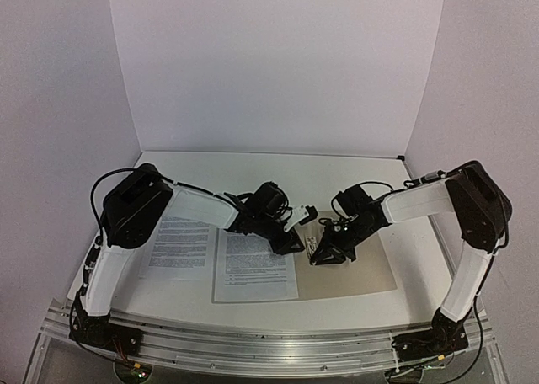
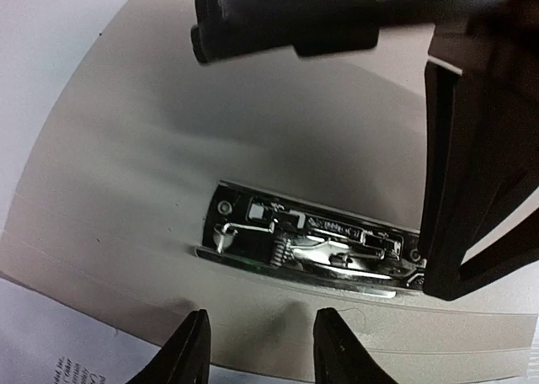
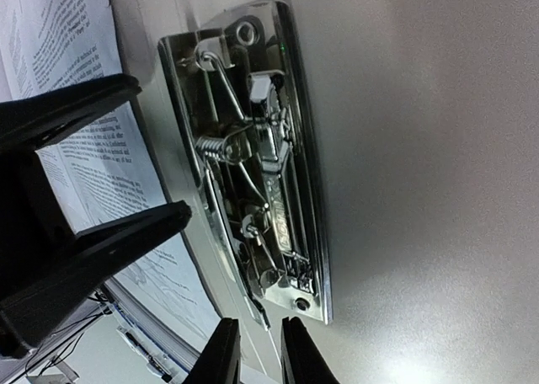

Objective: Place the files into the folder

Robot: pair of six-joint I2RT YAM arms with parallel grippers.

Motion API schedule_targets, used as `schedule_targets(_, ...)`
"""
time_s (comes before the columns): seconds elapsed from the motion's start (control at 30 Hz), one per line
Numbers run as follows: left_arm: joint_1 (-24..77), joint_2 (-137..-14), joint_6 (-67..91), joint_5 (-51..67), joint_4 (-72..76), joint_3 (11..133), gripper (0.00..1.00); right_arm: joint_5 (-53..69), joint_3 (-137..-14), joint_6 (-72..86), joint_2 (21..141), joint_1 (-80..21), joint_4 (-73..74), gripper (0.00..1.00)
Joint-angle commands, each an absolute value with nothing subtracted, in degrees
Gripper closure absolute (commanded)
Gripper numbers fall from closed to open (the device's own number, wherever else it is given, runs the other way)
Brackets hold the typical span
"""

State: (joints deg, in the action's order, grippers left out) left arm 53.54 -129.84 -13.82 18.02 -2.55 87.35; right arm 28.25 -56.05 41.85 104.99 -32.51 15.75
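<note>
The beige folder lies open on the table, with its metal clip at the spine. One printed file sheet lies just left of the clip, and a second sheet lies further left. My left gripper is open and hovers just left of the clip, fingers apart and empty. My right gripper sits at the clip's near end. Its fingers are a narrow gap apart, with the clip's lever tip just at that gap and nothing clamped.
White walls stand behind and on both sides of the white table. An aluminium rail runs along the near edge. The two wrists nearly meet over the spine, and the right gripper's fingers fill the right of the left wrist view.
</note>
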Motion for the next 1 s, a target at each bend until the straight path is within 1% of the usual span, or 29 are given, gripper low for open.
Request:
schedule_targets(0.0, 51.77, -131.17, -7.73, 18.73, -4.25, 94.59, 0.59, 30.48, -55.59, 42.33, 106.96, -33.03, 12.94, 0.82)
schedule_targets(0.03, 51.19, -132.38, -2.66, 20.04, -7.28, 97.34, 0.64, 30.04, -55.48, 42.36, 107.26, -33.05, 13.01, 0.83)
schedule_targets(0.07, 50.92, -133.5, 1.16, 20.92, -9.15, 100.17, 0.67, 29.35, -55.34, 42.49, 107.2, -33.05, 12.93, 0.83)
schedule_targets(0.1, 50.84, -134.32, 4.53, 21.48, -11.14, 102.22, 0.68, 29.06, -55.29, 42.55, 107.2, -33.05, 12.95, 0.84)
schedule_targets(0.17, 50.8, -135.19, 10.47, 22.54, -13.55, 104.35, 0.67, 29.0, -55.28, 42.58, 107.35, -33.05, 12.92, 0.84)
schedule_targets(0.27, 50.85, -137.7, 22.54, 23.45, -20.95, 108.93, 0.67, 28.6, -55.28, 42.66, 107.67, -33.05, 12.92, 0.86)
schedule_targets(0.37, 50.88, -138.87, 27.94, 22.16, -26.75, 111.88, 0.66, 28.2, -55.28, 42.81, 107.67, -33.06, 12.86, 0.86)
schedule_targets(0.47, 50.96, -138.96, 29.95, 20.57, -28.31, 113.6, 0.63, 27.6, -55.45, 43.34, 107.74, -33.05, 12.62, 0.87)
schedule_targets(0.67, 51.07, -140.02, 33.42, 19.01, -29.67, 114.87, 0.62, 27.97, -55.9, 44.13, 108.66, -33.21, 11.28, 0.9)
schedule_targets(0.7, 51.13, -140.45, 33.84, 19.42, -28.99, 115.09, 0.65, 28.19, -55.9, 44.31, 108.95, -33.29, 10.72, 0.91)
schedule_targets(0.77, 51.16, -140.79, 34.19, 19.59, -28.64, 115.2, 0.66, 28.26, -55.94, 44.41, 109.19, -33.31, 10.37, 0.91)
schedule_targets(0.87, 51.24, -141.27, 34.96, 19.35, -28.64, 115.51, 0.71, 28.35, -55.86, 44.89, 109.42, -33.48, 9.5, 0.92)
schedule_targets(0.97, 51.19, -141.86, 35.51, 19.23, -28.92, 115.89, 0.73, 28.96, -55.34, 45.64, 109.76, -33.7, 8.27, 0.93)
